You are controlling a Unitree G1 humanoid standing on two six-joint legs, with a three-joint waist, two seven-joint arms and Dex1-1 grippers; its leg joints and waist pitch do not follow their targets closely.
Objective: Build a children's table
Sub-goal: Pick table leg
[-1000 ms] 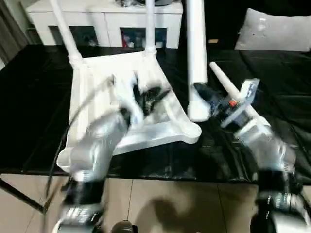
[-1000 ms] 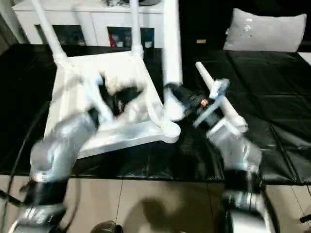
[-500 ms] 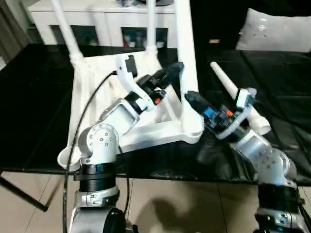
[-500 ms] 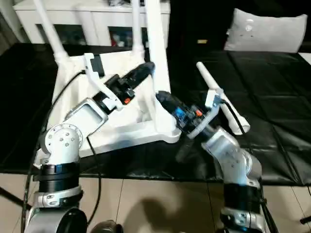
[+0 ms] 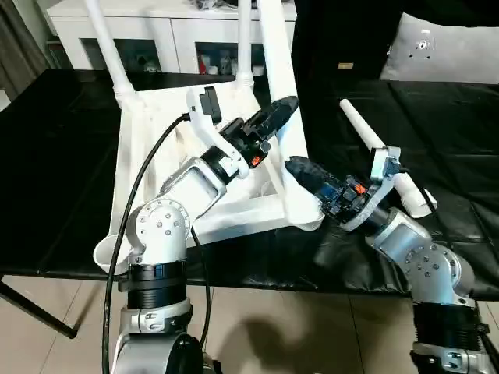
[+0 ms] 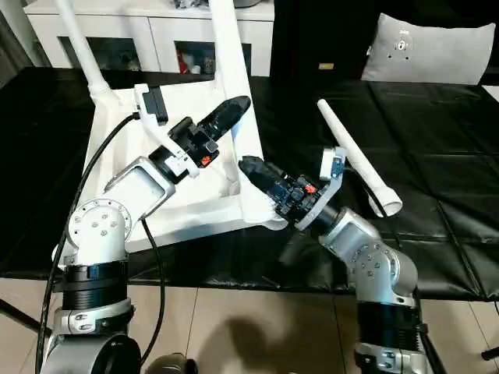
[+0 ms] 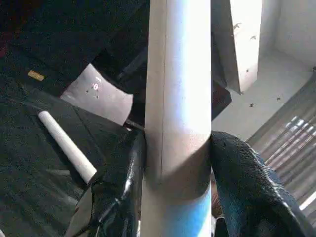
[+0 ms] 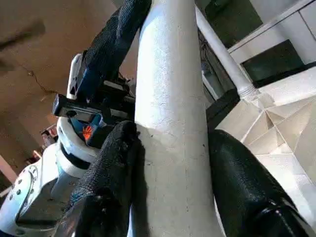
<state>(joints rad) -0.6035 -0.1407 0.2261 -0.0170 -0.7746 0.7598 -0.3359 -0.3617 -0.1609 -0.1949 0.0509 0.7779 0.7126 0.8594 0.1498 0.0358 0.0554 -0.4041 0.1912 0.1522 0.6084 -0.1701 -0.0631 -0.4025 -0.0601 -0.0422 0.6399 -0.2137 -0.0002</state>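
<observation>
On the black padded counter (image 5: 70, 156) the children's table (image 5: 156, 148) lies upside down, its square white plastic top tilted, ribbed underside facing up, with round sockets at the corners. Two smooth, round, tapering white legs already stand in the far sockets: the far-left leg (image 5: 105, 47) and the far-right leg (image 5: 243, 39). A third leg (image 5: 281, 109) rises from the near-right corner socket, leaning slightly toward the far left. The left pincer (image 5: 274, 117) grips this third leg partway up; in the left wrist view its textured black fingers (image 7: 247, 182) press against both sides of the glossy shaft. The right pincer (image 5: 300, 167) clamps the same leg lower down, close to the socket, its rough black fingers (image 8: 111, 168) flanking the grainy white plastic. A fourth leg (image 5: 382, 156) lies loose on the counter to the right, narrow end pointing far. Beyond the counter stands a long white cabinet (image 5: 171, 31) with glass-fronted openings, and a pale cushion (image 5: 444, 47) sits at the far right.

Compared with a second ago, the third leg has gone from standing upright beside the corner to sitting in the socket, and the left pincer has moved from the ribbed underside onto the leg.
</observation>
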